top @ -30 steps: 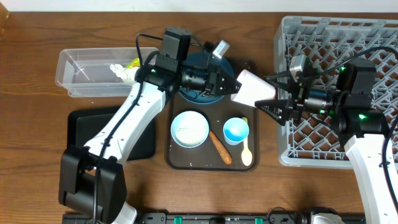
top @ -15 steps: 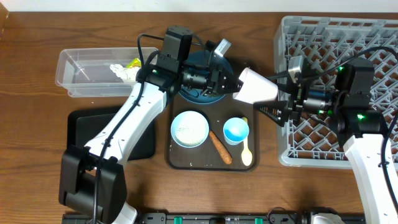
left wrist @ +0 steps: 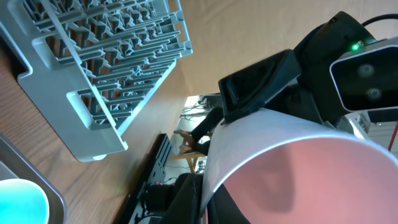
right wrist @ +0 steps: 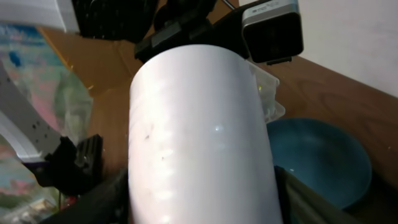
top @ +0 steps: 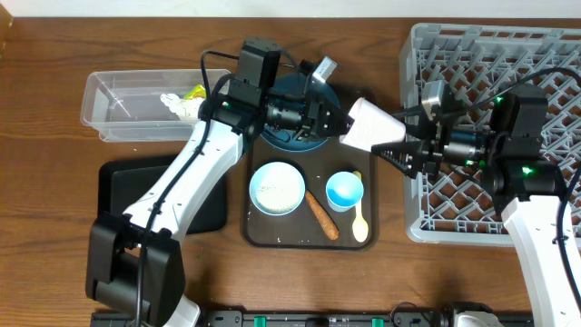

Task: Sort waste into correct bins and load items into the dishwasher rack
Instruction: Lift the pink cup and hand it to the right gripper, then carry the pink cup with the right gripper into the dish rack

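The small pinkish-white cup (top: 370,125) hangs on its side in the air between the brown serving tray (top: 256,238) and the dishwasher rack (top: 416,225). My left gripper (top: 343,123) is shut on its rim, and the left wrist view shows the cup's mouth (left wrist: 298,162) with my fingers (left wrist: 205,186) pinching the wall. My right gripper (top: 395,145) is open, its fingers flanking the cup's base. The cup fills the right wrist view (right wrist: 199,137) between those fingers (right wrist: 202,202). The dark blue plate (top: 322,95) lies under my left arm.
On the serving tray are the white bowl (top: 277,188), the light blue cup (top: 345,191), the orange-brown stick (top: 320,214) and the yellow spoon (top: 360,222). The clear tub (top: 109,100) holds the wrapper (top: 192,91) and tissue (top: 172,102). The black tray (top: 118,186) lies below it.
My right gripper has begun closing its fingers around the cup's base. My left gripper still holds the cup.
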`<state>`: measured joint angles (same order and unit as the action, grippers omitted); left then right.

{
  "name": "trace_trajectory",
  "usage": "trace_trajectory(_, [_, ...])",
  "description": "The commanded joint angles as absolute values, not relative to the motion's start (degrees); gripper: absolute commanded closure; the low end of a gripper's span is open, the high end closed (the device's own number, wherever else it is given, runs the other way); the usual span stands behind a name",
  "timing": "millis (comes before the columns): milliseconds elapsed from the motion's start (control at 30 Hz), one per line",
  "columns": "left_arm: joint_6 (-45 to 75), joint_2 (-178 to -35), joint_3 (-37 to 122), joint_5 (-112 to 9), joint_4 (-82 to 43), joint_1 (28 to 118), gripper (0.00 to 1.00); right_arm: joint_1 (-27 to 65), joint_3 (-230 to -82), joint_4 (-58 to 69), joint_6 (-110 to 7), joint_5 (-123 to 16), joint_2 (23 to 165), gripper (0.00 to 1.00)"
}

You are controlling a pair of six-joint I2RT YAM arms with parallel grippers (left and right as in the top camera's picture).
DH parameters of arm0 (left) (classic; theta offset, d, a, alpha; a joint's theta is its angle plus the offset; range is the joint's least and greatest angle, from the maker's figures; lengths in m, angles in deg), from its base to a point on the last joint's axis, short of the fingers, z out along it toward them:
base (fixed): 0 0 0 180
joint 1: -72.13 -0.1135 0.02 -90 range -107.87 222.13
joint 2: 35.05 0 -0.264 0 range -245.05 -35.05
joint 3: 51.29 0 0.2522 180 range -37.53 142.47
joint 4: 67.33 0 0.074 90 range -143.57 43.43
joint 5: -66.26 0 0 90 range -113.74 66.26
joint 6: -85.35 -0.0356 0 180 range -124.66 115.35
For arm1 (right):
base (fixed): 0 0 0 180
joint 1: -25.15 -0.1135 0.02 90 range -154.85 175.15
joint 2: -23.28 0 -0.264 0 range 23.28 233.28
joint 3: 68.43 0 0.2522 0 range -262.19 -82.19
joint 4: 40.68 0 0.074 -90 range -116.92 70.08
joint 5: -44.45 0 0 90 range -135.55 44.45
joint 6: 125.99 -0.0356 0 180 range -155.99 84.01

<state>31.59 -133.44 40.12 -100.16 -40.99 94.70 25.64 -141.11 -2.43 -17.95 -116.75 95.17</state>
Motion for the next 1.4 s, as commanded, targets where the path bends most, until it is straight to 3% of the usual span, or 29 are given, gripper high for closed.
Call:
trace_trajectory(0, [32.4,-133.6,40.3,-100.9,-41.3,94.7,0.94,25.1,-142.1,-2.5,-18.0,-118.2,95.6,0.44])
trace_trajectory(200, [32.3,-133.6,40.3,-100.8,-41.3,94.7,0.93,25.1,-142.1,-2.3,-18.0,-118.1,95.6,0.50])
trace_trajectory(333, [31.2,-133.6,40.3,-99.1,-41.2,94.7,0.69,25.1,-142.1,-1.0,-18.5,-117.0,95.6,0.57])
trace_trajectory(400, [27.7,-133.6,40.3,-96.6,-39.9,94.7,0.62,25.1,-142.1,0.4,-20.2,-115.0,95.6,0.61])
trace_trajectory(600, [16.3,-133.6,40.3,-70.2,-23.4,94.7,0.54,25.1,-142.1,5.2,-27.3,-104.6,95.6,0.96])
trace_trajectory(633, [15.0,-133.6,40.3,-65.2,-21.0,94.7,0.53,25.1,-142.1,6.1,-27.9,-102.8,95.6,0.99])
trace_trajectory(1067, [9.9,-121.7,40.3,-31.4,-3.1,90.8,0.53,25.4,-149.7,22.1,-33.2,-77.2,93.6,0.99])
trace_trajectory(1367, [9.9,-117.8,40.3,-25.6,4.5,89.2,0.53,31.4,-164.4,38.4,-41.9,-48.8,93.7,0.99])
